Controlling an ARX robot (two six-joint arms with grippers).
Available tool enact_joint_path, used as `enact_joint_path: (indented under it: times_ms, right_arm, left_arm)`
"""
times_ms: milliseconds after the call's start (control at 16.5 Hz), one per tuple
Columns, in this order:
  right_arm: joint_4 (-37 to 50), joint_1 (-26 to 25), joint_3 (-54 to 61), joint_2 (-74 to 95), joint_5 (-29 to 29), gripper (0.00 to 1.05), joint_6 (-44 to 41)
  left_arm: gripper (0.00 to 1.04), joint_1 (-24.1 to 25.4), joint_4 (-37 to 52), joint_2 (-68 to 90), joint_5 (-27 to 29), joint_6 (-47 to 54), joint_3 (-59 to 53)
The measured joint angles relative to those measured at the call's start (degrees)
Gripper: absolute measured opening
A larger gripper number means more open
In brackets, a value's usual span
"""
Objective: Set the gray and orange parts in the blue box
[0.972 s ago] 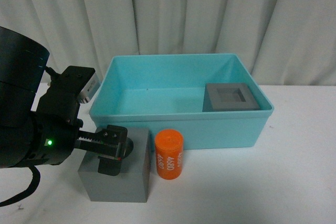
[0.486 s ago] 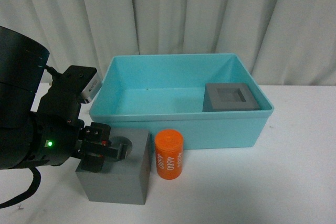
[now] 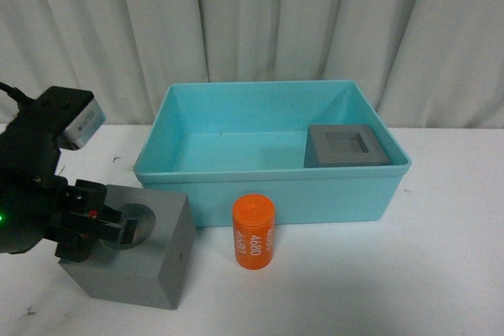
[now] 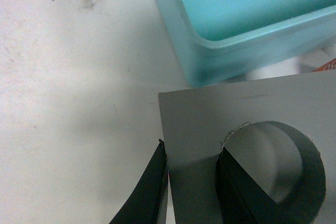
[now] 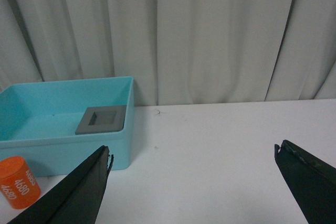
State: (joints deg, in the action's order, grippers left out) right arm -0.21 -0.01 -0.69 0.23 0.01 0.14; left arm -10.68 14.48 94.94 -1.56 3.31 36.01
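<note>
My left end effector point(image 3: 118, 230) grips the matte gray cube with a round hole point(image 3: 161, 261), one finger inside the hole. The cube has shifted left, clear of the small orange cylinder printed "4680" point(image 3: 253, 233). Both stand on the white worktop point(image 3: 394, 273) before the light turquoise-blue plastic bin point(image 3: 272, 171). My right end effector point(image 5: 192, 149) is open.

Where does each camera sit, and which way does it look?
Front view: on the robot's body, facing the white curtain; shows the left gripper clamping the gray cube with a round hole.
Left wrist view: on that wrist, looking down at the cube's hole; both fingers show.
Right wrist view: on that wrist, facing the curtain; open right gripper.
All share the light turquoise-blue plastic bin.
</note>
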Motion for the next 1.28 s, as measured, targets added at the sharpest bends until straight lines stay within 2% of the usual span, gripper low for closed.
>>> enact_joint_path:
  times_ms: [61, 182, 364, 486, 668, 972, 1275]
  right_arm:
    - [0.0, 0.0, 0.0, 0.0, 0.0, 0.98, 0.0]
    - [0.0, 0.0, 0.0, 0.0, 0.0, 0.98, 0.0]
    - [0.0, 0.0, 0.0, 0.0, 0.0, 0.98, 0.0]
    - [0.0, 0.0, 0.0, 0.0, 0.0, 0.98, 0.0]
    - [0.0, 0.0, 0.0, 0.0, 0.0, 0.98, 0.0]
    - [0.0, 0.0, 0.0, 0.0, 0.0, 0.98, 0.0]
    - [0.0, 0.0, 0.0, 0.0, 0.0, 0.98, 0.0]
  left_arm:
    - [0.21, 3.8, -4.5, -9.2, -2.2, 3.2, -1.4]
    - [0.21, 4.0, -7.6, -15.1, -2.6, 3.2, -0.4]
    - [0.21, -3.1, -9.0, -16.3, -1.5, 1.2, 7.1]
    - [0.21, -8.4, -10.1, -11.1, -1.0, -1.4, 15.0]
    - [0.21, -11.6, -12.7, 0.5, 1.4, -3.4, 25.8]
    - [0.21, -10.6, -15.4, 12.3, 3.6, -5.6, 38.3]
    - [0.21, -6.7, -16.3, 14.9, 4.3, -5.7, 38.6]
